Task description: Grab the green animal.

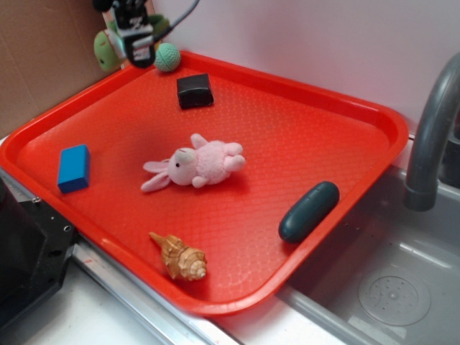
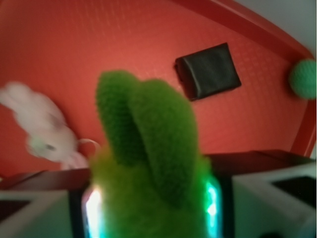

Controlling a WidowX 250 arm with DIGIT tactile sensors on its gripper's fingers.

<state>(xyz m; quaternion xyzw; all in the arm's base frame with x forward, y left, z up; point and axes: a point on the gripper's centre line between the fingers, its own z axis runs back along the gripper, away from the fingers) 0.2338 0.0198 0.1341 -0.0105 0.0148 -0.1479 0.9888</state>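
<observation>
The green animal (image 2: 148, 163) fills the middle of the wrist view, a fuzzy yellow-green plush with two darker lobes pointing up, pressed between the two jaws of my gripper (image 2: 151, 208). In the exterior view the gripper (image 1: 133, 39) hangs above the tray's far left corner, shut on the green animal (image 1: 106, 49), which bulges out to its left, lifted off the tray.
On the red tray (image 1: 345, 108) lie a teal crocheted ball (image 1: 167, 57), a black block (image 1: 195, 90), a blue block (image 1: 74, 167), a pink plush rabbit (image 1: 194, 164), a seashell (image 1: 180, 256) and a dark green oval (image 1: 309, 211). A sink and grey faucet (image 1: 431, 136) stand right.
</observation>
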